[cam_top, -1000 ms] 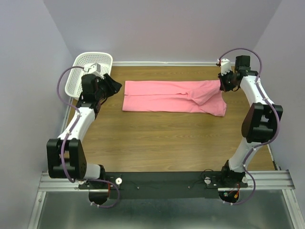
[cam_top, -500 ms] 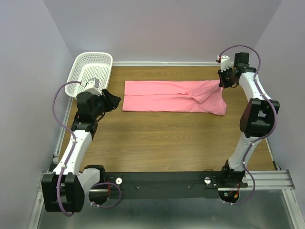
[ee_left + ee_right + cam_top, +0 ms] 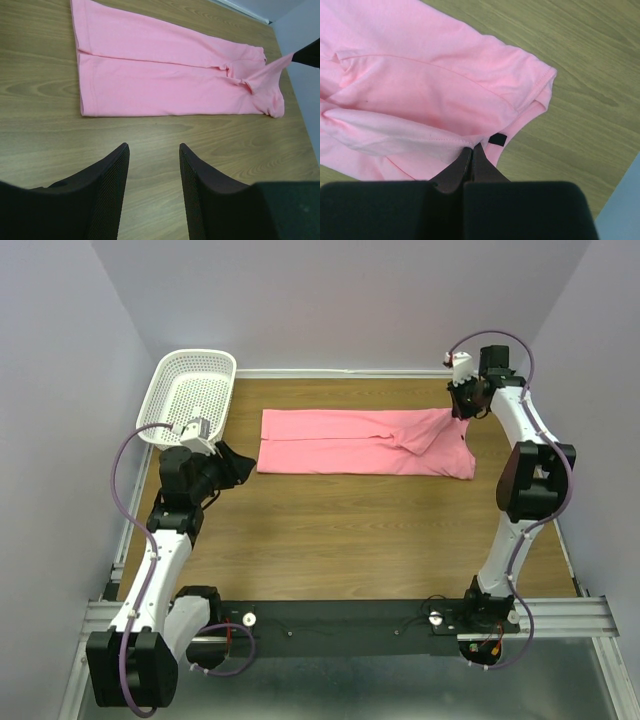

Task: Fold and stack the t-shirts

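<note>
Over the last second the left tool [image 3: 152, 150] has drawn back from beside the basket [image 3: 165, 375] toward the near side. It is empty and now sits just off the basket's near corner. The right tool [image 3: 471, 149] has meanwhile crept a little toward the basket and the far wall, drawing one raised corner of the t-shirt [image 3: 365, 443] along with it. My reading is that the lengthwise fold is finished and the cross fold is being set up from the end opposite the basket.

The t-shirt lies as a long strip on the counter [image 3: 350, 530], beginning just to the right of the basket and running away from it, flat except for that raised corner.

The left arm is folded low, its forearm angled toward the strip. Its tool is part open with nothing between the fingers, and it points at the strip's basket-side end. The right arm is stretched tall to the far corner of the counter, its wrist bent over. Its tool is pressed together, pinching the hem at the sleeve.
</note>
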`<action>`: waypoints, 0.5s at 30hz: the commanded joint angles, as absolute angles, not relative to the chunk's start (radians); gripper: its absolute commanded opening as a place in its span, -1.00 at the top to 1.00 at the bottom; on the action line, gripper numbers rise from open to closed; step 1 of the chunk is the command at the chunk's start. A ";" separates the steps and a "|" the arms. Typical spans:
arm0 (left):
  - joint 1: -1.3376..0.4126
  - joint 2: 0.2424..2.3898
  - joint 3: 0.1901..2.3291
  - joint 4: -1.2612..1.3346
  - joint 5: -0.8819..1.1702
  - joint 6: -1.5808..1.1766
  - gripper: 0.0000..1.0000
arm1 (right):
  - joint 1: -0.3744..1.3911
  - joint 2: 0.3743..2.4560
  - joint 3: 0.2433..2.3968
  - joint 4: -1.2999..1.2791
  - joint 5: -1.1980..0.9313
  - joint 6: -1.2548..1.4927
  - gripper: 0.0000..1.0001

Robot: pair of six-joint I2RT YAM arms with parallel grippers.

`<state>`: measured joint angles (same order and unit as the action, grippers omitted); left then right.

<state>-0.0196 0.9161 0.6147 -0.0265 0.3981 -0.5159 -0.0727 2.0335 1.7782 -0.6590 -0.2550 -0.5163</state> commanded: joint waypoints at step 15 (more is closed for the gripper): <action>-0.021 0.864 0.606 -0.038 0.465 -0.494 -0.05 | -0.037 2.103 1.882 -0.652 -0.206 -0.482 0.99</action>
<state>-0.0196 0.8696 0.6144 -0.0448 0.4328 -0.5045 -0.0422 2.0743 1.8343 -0.6586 -0.2226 -0.5045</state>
